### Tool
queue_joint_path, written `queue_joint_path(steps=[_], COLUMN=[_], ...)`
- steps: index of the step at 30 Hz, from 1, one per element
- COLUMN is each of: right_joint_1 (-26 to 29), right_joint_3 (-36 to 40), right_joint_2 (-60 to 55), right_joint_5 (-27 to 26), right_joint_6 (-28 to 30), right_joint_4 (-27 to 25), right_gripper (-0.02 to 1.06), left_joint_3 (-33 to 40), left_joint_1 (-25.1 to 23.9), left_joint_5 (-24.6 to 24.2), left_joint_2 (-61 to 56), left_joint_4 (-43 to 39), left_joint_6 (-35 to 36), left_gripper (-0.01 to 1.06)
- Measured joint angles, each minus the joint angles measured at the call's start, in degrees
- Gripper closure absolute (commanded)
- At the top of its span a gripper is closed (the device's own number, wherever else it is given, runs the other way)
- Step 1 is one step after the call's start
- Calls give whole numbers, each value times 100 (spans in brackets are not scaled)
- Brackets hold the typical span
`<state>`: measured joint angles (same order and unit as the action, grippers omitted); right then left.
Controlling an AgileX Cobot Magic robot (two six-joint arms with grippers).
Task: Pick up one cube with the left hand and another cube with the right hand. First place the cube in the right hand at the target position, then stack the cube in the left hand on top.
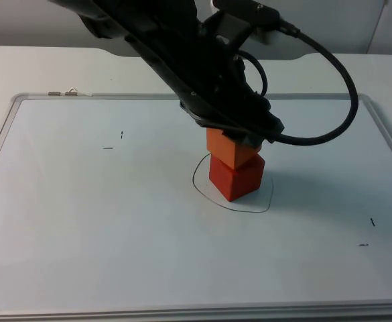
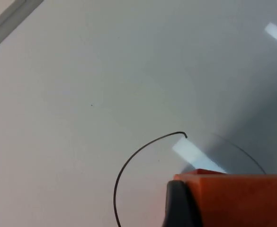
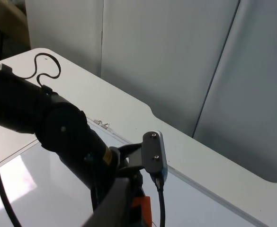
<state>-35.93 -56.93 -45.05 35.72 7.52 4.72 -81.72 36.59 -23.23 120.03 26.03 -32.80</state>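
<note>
Right now the left arm (image 1: 182, 60) slants down from about eleven o'clock in the top view to the middle of the whiteboard (image 1: 82, 221), and the left gripper (image 1: 239, 137) sits over the stack, its fingers closed on the orange cube (image 1: 230, 151). That orange cube rests on top of the red cube (image 1: 236, 178), turned a little against it, so their corners do not line up. The red cube stands inside the drawn black outline (image 1: 202, 188) near the board's centre, toward the outline's upper side.

From the left wrist, one black fingertip (image 2: 180, 205) presses against a side of the orange cube (image 2: 242, 198), with the drawn outline (image 2: 129, 165) curving on the white surface beyond it.

The right wrist camera looks across at the left arm (image 3: 43, 127) from a raised position, with a sliver of orange cube (image 3: 142, 208) showing beneath it; whether the right gripper is open or closed I cannot tell.

Open room lies wide at nine and six o'clock of the stack. The board's metal frame (image 1: 1, 134) runs well apart from the cubes on every side. Small pen marks (image 1: 108, 147) sit at ten o'clock and at four o'clock, away from the stack.
</note>
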Motion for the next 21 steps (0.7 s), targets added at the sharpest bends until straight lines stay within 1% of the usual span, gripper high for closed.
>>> queue_joint_path(steps=[1,5,8,16,21], right_joint_1=[0,0,0,0,0], right_joint_3=[0,0,0,0,0], right_joint_2=[0,0,0,0,0], right_joint_5=[0,0,0,0,-12], right_joint_6=[0,0,0,0,0], right_joint_4=[0,0,0,0,0], right_gripper=[9,9,9,9,9], left_joint_3=[0,0,0,0,0], left_joint_1=[0,0,0,0,0], left_joint_5=[0,0,0,-65,-285], left_joint_2=[0,0,0,-89,-773], left_joint_4=[0,0,0,0,0], left_joint_6=[0,0,0,0,0], left_gripper=[51,34,32,32,32])
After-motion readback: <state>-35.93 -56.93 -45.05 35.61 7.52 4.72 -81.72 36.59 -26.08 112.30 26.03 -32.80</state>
